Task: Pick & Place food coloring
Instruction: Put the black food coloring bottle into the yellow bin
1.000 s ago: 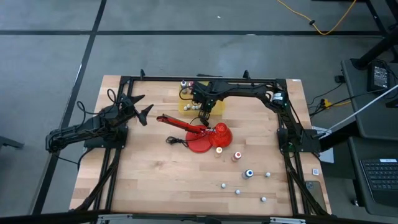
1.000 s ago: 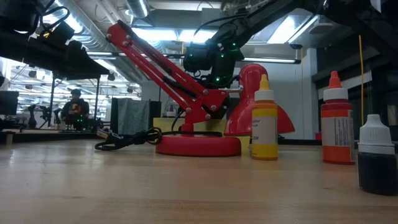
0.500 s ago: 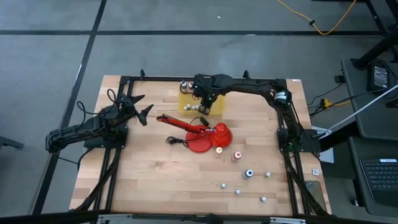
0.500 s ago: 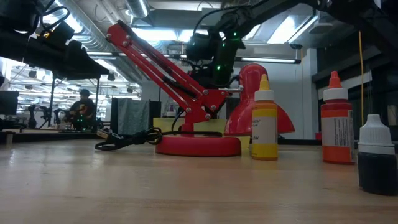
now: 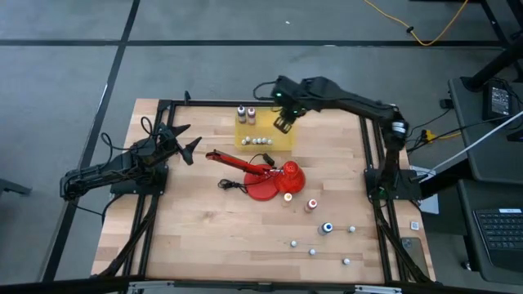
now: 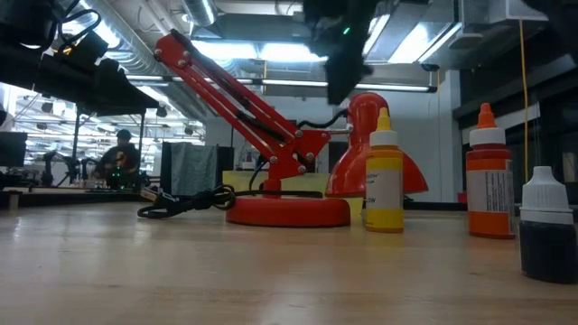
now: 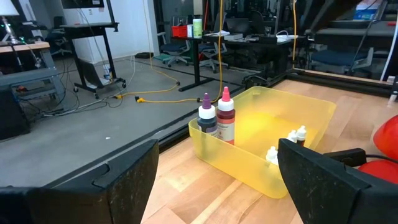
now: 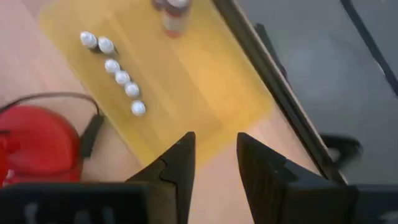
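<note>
A: Food coloring first. Where is it?

B: Split in two lots. A purple bottle (image 7: 206,114) and a dark red bottle (image 7: 226,116) stand upright, touching, in a corner of the yellow bin (image 5: 285,144) at the far side of the table (image 5: 204,237). A row of small white-capped vials (image 5: 258,141) runs along the bin's near wall.

A: And outside the bin?

B: A yellow bottle (image 6: 384,175), an orange bottle (image 6: 489,177) and a dark blue bottle (image 6: 545,225) stand on the table in front of the red lamp (image 5: 266,174). From above they run in a slanting line from the lamp's base toward the right edge: yellow (image 5: 288,197) just beside the base, orange (image 5: 311,204) next, blue (image 5: 328,228) nearest the front. A few more white vials (image 5: 312,252) are scattered near the blue one.

A: The right gripper (image 5: 285,124)?

B: Above the bin's right end, lifted clear of it. Its fingers (image 8: 179,163) are spread, with a narrow gap and nothing between them; the bin shows through the gap.

A: The left gripper (image 5: 186,140)?

B: Parked at the table's left edge, well apart from everything. Its fingers (image 7: 127,180) are wide apart and hold nothing; they face the bin.

A: The lamp?

B: Its arm slants up from the round base, its cone-shaped shade rests near the yellow bottle, and a black cord (image 6: 185,203) coils beside the base.
</note>
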Controlling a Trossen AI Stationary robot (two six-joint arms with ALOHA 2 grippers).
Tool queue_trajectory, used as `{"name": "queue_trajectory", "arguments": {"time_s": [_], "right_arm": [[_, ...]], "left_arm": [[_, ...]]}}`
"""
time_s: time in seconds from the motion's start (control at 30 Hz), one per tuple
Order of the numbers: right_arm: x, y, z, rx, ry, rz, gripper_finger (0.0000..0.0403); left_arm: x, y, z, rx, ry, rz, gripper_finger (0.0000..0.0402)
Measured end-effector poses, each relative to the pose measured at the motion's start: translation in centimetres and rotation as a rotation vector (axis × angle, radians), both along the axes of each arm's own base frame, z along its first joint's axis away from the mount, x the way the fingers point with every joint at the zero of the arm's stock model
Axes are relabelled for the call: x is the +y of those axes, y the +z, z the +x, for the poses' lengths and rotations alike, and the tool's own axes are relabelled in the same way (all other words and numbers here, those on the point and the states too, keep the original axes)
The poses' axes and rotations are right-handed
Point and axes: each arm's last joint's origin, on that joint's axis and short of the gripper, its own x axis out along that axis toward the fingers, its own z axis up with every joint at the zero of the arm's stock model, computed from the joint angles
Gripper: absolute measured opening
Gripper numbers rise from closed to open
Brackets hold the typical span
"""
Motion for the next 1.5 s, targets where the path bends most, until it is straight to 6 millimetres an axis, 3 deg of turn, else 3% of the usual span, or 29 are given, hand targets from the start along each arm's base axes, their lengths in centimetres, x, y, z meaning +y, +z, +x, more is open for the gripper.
{"name": "queue_trajectory", "arguments": {"time_s": [0.23,0.47,0.73,0.97,1.5], "right_arm": [[4.1,4.5,-5.0,0.025,-0.054,0.029,0.0199],[9.4,4.5,-10.1,0.137,0.055,0.072,0.0256],[14.7,1.9,-14.6,0.205,0.209,0.243,0.0259],[18.8,-1.4,-17.4,0.313,0.278,0.281,0.0259],[27.0,-8.6,-20.4,0.362,0.291,0.419,0.0259]], "left_arm": [[0.0,0.0,0.0,0.000,0.000,0.000,0.0319],[0.0,0.0,0.0,0.000,0.000,0.000,0.0319],[0.0,0.0,0.0,0.000,0.000,0.000,0.0319],[0.0,0.0,0.0,0.000,0.000,0.000,0.0319],[0.0,0.0,0.0,0.000,0.000,0.000,0.0319]]}}
